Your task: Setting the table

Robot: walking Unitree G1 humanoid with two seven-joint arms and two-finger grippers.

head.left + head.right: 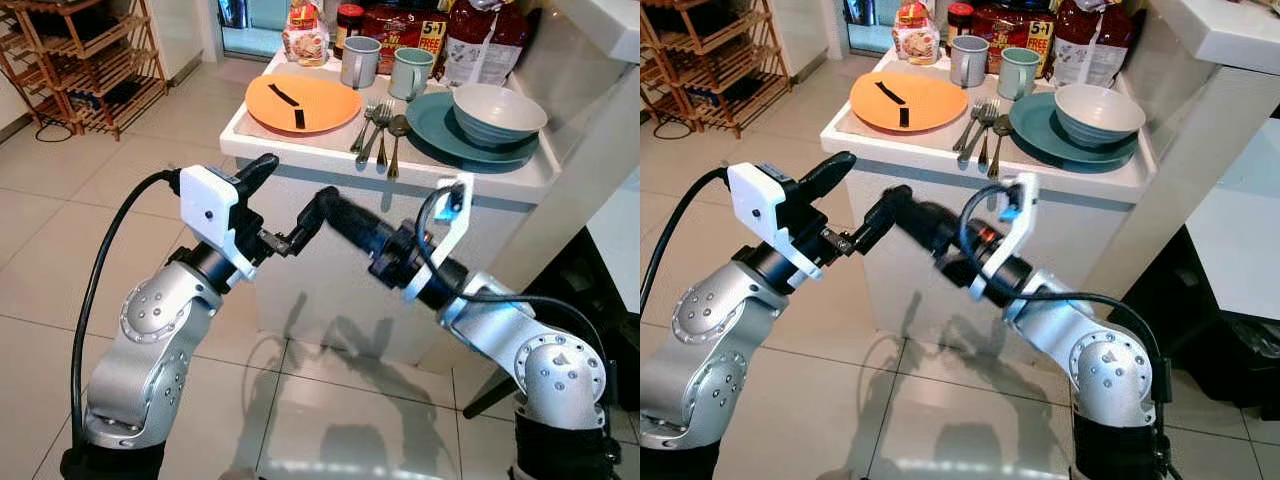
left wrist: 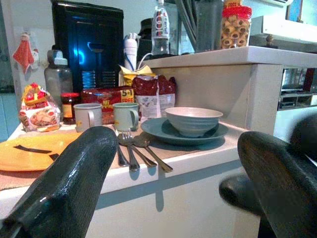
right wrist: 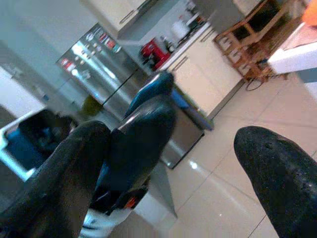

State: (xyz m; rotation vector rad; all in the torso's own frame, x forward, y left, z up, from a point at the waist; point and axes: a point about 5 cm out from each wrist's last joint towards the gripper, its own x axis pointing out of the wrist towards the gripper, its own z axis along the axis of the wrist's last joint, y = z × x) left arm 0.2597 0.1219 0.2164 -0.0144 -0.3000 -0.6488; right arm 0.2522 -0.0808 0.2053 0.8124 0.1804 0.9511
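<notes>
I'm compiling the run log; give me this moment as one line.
stage: pre-reach | left gripper: open, empty, above table height | right gripper: open, empty | cutlery: untouched between orange plate and bowl

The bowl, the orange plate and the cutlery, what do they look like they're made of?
Bowl: likely glazed ceramic, grey-blue, thick rim with a soft sheen.
Orange plate: matte, thin and flat; plastic or melamine perhaps, hard to be sure.
Cutlery: metal, probably stainless steel, shiny silver with bright reflections.
</notes>
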